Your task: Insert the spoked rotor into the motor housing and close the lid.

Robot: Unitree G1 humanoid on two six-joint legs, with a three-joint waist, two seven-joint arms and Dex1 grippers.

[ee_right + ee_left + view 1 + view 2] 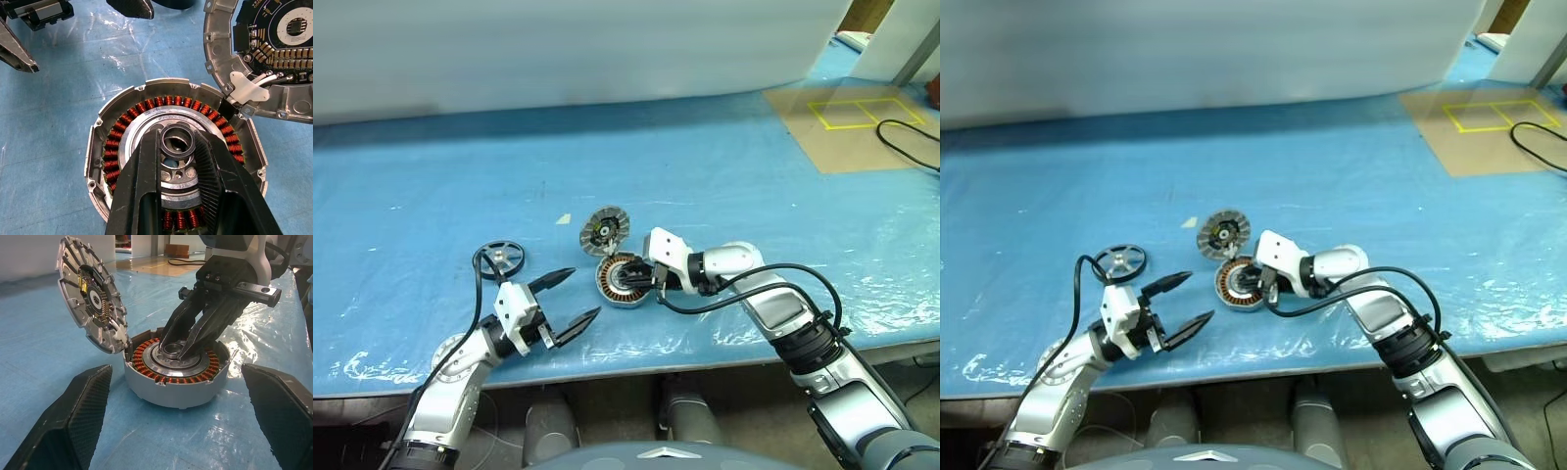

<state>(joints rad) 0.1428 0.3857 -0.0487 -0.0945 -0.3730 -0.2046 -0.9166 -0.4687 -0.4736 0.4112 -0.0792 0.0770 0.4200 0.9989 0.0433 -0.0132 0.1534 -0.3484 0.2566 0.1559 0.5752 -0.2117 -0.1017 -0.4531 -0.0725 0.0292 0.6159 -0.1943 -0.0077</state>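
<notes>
left gripper [564, 299] hangs wide open near the motor housing [623, 280]. right gripper [178, 147] pinches a small ring [177, 139] at its centre. lid [604, 231] stands open; spoked rotor [500, 259] lies apart.

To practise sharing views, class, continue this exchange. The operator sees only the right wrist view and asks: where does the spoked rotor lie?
Observer: The spoked rotor lies flat on the blue sheet, beyond the left tool and apart from it.
Operator: Does that tool hold anything?
Observer: No, its jaws stand open and empty, pointing toward the motor housing.
Operator: My right tool grips the small ring; how does the lid stand?
Observer: The lid tilts up from the housing's rim, inner face toward the left tool.
</notes>
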